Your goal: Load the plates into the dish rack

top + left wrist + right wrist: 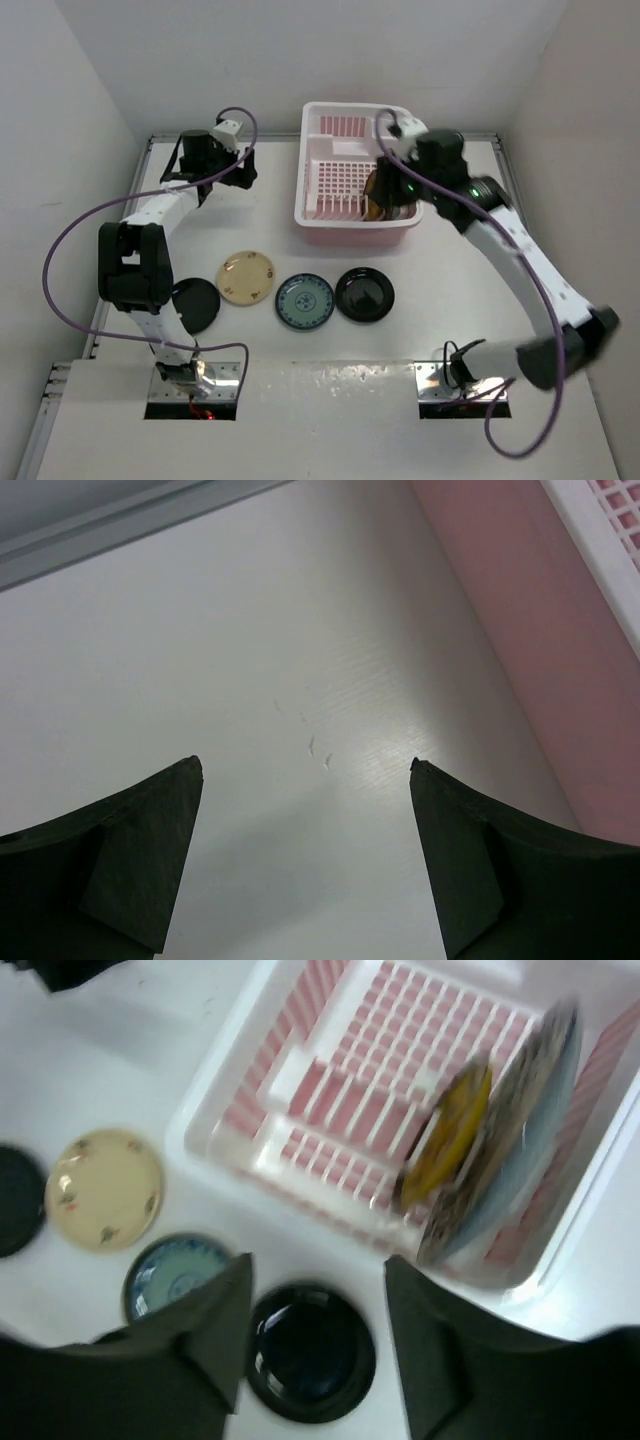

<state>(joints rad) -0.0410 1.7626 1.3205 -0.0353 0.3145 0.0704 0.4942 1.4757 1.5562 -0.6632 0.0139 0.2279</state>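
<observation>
The pink-and-white dish rack (340, 215) (215, 1125) stands at the back of the table. Three plates stand on edge at its right end: a yellow one (450, 1135) (372, 197), a white one with a dark pattern (497, 1150) and a pale blue one (548, 1125). My right gripper (398, 188) (318, 1260) hovers over that end, open and holding nothing. In front of the rack lie a black plate (364, 294) (310, 1352), a blue-green plate (304, 300) (168, 1275), a cream plate (246, 277) (105, 1188) and another black plate (195, 305) (15, 1200). My left gripper (243, 168) (305, 765) is open over bare table, left of the rack's pink wall (520, 630).
White walls enclose the table on the left, back and right. A grey rail (120, 530) runs along the table's back-left edge. Purple cables loop off both arms. The left arm's elbow (130, 265) hangs close to the left black plate.
</observation>
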